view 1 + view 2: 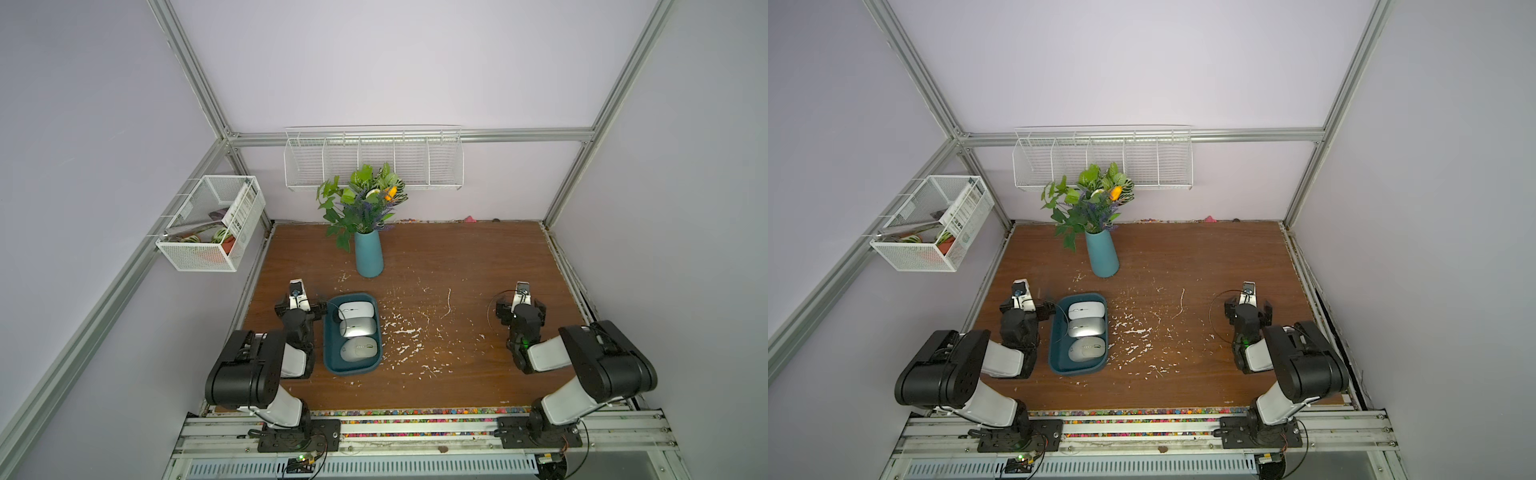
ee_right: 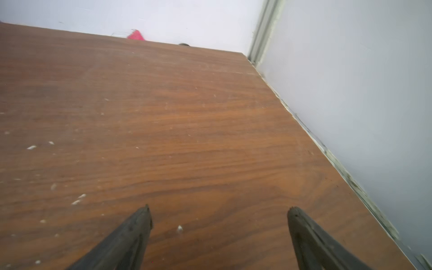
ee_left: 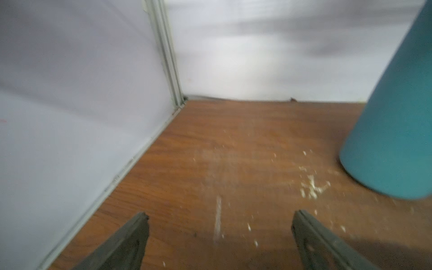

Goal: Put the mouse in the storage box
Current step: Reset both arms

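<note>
The dark teal storage box (image 1: 330, 353) (image 1: 1055, 353) lies on the wooden table, left of centre. Three mice lie in a row inside it: a white mouse (image 1: 356, 309) at the far end, a silver mouse (image 1: 357, 328) in the middle and a pale grey mouse (image 1: 360, 348) nearest. My left gripper (image 1: 300, 306) (image 3: 221, 215) hangs just left of the box's far end, open, with only bare wood between its fingers. Far off at the table's right side, my right gripper (image 1: 521, 309) (image 2: 219, 208) is open and holds nothing.
A tall teal vase (image 1: 368, 253) (image 3: 392, 117) with flowers stands behind the box. White wire baskets hang on the back wall (image 1: 374, 160) and the left frame (image 1: 212, 224). White flecks (image 1: 405, 332) litter the table's middle. A pink scrap (image 2: 136, 36) lies at the back edge.
</note>
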`<state>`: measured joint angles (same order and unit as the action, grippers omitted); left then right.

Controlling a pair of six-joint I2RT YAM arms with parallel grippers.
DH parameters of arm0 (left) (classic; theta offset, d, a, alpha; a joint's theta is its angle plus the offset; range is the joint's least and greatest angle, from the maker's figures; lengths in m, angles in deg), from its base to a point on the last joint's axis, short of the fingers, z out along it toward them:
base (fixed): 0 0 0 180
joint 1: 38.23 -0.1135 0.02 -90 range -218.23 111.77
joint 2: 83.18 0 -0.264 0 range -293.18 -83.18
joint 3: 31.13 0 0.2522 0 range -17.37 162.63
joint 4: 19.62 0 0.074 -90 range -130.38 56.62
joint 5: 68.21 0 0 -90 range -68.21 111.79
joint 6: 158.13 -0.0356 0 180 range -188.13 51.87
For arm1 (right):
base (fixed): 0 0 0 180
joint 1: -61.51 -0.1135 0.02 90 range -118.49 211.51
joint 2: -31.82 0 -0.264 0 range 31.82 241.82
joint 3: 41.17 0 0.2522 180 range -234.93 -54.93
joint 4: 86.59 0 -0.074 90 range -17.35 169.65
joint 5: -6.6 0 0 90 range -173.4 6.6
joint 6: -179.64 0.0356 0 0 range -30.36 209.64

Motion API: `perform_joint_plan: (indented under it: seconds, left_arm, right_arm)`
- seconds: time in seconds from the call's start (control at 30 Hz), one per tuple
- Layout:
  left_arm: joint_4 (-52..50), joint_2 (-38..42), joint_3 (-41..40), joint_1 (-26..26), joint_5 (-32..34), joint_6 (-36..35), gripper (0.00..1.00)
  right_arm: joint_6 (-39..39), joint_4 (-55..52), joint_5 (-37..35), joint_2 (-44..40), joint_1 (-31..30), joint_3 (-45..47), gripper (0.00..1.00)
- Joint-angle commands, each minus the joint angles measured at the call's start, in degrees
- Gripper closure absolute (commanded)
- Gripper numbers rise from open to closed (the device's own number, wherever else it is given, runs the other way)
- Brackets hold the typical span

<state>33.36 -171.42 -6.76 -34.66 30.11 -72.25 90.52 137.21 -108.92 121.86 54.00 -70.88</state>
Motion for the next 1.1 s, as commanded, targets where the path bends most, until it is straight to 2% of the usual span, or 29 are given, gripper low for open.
perform_joint_plan:
  seconds: [0.0,0.03,0.1,0.13,0.2,0.3,0.4,0.5,0.9,0.97,1.03,1.07]
  left_arm:
    - [-2.66,0.43,4.95,-2.20,-8.51,0.96,0.00]
    - [-2.14,-0.90,6.09,-3.04,-7.41,2.43,0.00]
    - [-14.59,1.72,10.25,-3.49,-0.82,7.35,0.00]
    - [-13.69,1.53,9.98,-3.49,-0.71,7.32,0.00]
    - [-5.34,-0.88,7.69,-3.49,-1.21,5.98,0.00]
    - [-10.85,0.73,9.03,-3.48,-1.43,6.78,0.00]
    - [-6.43,-0.54,7.92,-3.49,-1.46,5.96,0.00]
    - [-6.91,-0.47,8.02,-3.49,-1.46,6.06,0.00]
    - [-7.04,-0.40,8.09,-3.49,-1.46,6.09,0.00]
    - [-7.03,-0.42,8.09,-3.49,-1.46,6.05,0.00]
    - [-7.06,-0.37,8.09,-3.49,-1.46,6.05,0.00]
    - [-7.08,-0.38,8.06,-3.49,-1.46,6.01,0.00]
  right_arm:
    - [3.01,-6.93,5.14,-1.42,2.53,-6.09,0.04]
    - [2.83,-5.01,7.14,-0.81,3.39,-5.65,0.04]
    - [2.26,-2.33,7.32,-0.15,3.34,-5.10,0.04]
    - [2.60,-4.18,7.28,-0.68,3.46,-5.40,0.05]
    - [2.19,-2.61,7.49,-0.21,3.47,-5.01,0.01]
    - [0.42,-0.72,7.52,-0.91,2.21,-3.47,0.01]
    - [-1.89,6.29,6.11,0.78,0.40,-1.52,0.01]
    - [-0.67,1.16,4.53,0.47,0.44,-3.88,0.01]
    - [-0.60,0.59,4.93,0.47,0.65,-3.95,0.01]
    - [0.02,-1.89,7.21,0.28,1.62,-5.10,0.01]
    - [1.81,-5.22,13.00,-0.55,4.51,-6.02,0.01]
    - [1.47,-4.51,12.98,-0.47,4.47,-5.83,0.01]
